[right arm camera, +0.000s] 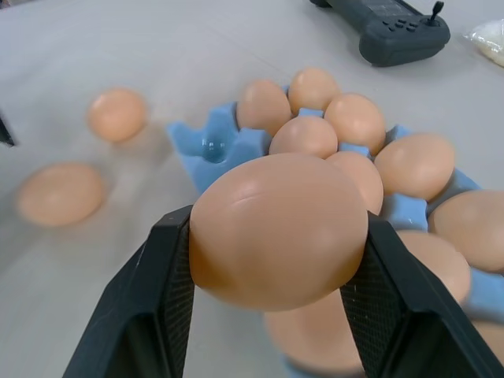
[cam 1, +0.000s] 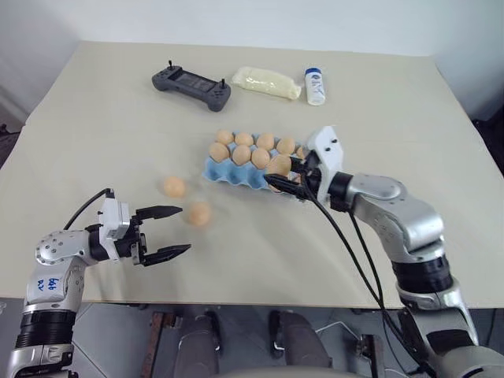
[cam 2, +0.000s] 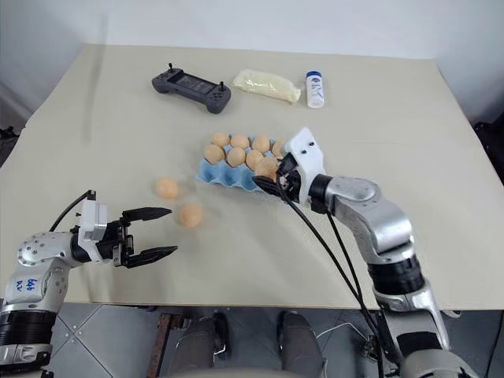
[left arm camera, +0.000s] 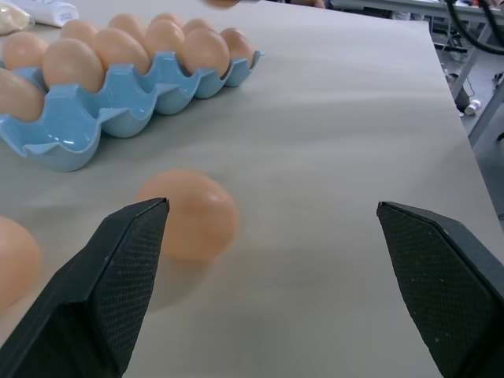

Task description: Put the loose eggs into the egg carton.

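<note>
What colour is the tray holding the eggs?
Light blue; the egg carton shows best in the left wrist view.

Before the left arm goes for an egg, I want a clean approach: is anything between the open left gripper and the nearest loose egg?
Nothing visible. The left gripper is open, and the nearest loose egg lies on bare table just beyond its fingertips. The second loose egg lies off to the side, farther away.

A lab-like test room: paper-covered table [cam 1: 118, 126], handheld controller [cam 1: 191, 85], tiled floor beneath.
</note>
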Motion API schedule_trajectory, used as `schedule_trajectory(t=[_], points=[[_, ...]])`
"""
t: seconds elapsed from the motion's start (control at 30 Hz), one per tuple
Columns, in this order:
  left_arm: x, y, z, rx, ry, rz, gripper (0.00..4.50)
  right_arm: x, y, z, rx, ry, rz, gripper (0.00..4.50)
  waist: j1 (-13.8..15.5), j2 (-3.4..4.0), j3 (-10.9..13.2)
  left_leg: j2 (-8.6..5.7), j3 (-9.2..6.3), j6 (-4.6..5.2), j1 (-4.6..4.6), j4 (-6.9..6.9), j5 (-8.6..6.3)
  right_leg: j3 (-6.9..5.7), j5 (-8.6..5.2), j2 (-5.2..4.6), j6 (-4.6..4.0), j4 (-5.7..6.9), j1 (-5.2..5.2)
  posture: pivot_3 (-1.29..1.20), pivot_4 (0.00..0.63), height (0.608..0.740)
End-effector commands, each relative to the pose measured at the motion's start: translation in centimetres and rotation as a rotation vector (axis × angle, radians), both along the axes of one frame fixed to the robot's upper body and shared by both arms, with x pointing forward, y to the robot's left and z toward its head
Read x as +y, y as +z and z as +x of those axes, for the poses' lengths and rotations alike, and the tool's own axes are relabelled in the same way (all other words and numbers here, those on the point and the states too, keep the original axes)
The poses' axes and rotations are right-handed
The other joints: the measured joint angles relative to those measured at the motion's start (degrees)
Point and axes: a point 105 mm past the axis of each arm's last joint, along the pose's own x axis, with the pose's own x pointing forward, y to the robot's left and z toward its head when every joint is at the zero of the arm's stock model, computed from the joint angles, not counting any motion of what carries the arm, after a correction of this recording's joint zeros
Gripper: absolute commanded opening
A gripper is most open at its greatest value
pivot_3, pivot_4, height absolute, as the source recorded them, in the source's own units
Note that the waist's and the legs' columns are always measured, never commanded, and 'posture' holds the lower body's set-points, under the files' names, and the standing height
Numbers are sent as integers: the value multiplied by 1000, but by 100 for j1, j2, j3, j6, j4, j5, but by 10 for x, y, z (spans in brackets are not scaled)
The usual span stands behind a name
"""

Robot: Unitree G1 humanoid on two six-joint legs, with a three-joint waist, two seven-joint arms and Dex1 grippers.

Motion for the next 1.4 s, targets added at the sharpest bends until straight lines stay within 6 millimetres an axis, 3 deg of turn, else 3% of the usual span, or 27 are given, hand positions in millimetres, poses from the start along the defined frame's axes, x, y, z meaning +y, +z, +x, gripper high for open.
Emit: schedule_trajectory(t=[0.03, 0.33, 0.57, 0.67, 0.97, 1.07, 1.4], points=[[0, 9, -4, -45, 4, -8, 4500, 13, 11, 5, -72, 39, 5, 2163, 2, 0, 0, 0, 4, 0, -4, 1, 0, 0, 1, 0, 1, 9, -10, 0, 150, 740], [3, 10, -5, -57, 35, -9, 4500, 42, 2, 14, -101, 138, -22, 2163, -16, 1, 0, 6, 11, -10, -1, 4, 10, -1, -1, 4, -2, 37, -25, 0, 150, 740], [2, 8, -2, -61, 41, -16, 4500, 49, 5, 19, -121, 140, -6, 4490, -16, 1, 0, 11, 13, -17, 0, 4, 14, -3, 1, 3, -10, 38, -27, 0, 150, 740], [2, 9, -1, -64, 42, -18, 4500, 46, 8, 16, -130, 149, -6, 4490, -15, 1, 0, 11, 13, -16, 0, 4, 14, -3, 1, 2, -10, 40, -27, 0, 150, 740], [1, 11, 1, -88, 77, -25, 4500, 23, 9, 16, -137, 131, -31, 4490, -22, 1, 0, 12, 12, -16, 1, 3, 13, -5, 1, 2, -10, 40, -28, 0, 150, 740], [2, 15, 0, -107, 112, -29, 4500, 9, 22, 1, -168, 200, 7, 4490, -7, 2, 1, 13, 12, -16, 0, 3, 13, -6, 0, 2, -12, 41, -29, 0, 150, 740], [5, 24, -10, -171, 286, -43, 4500, -57, 4, -34, -140, 378, -10, 4490, -4, 2, 2, 11, 12, -10, 5, 3, 6, -14, 0, -3, -11, 34, -22, 0, 150, 740]])
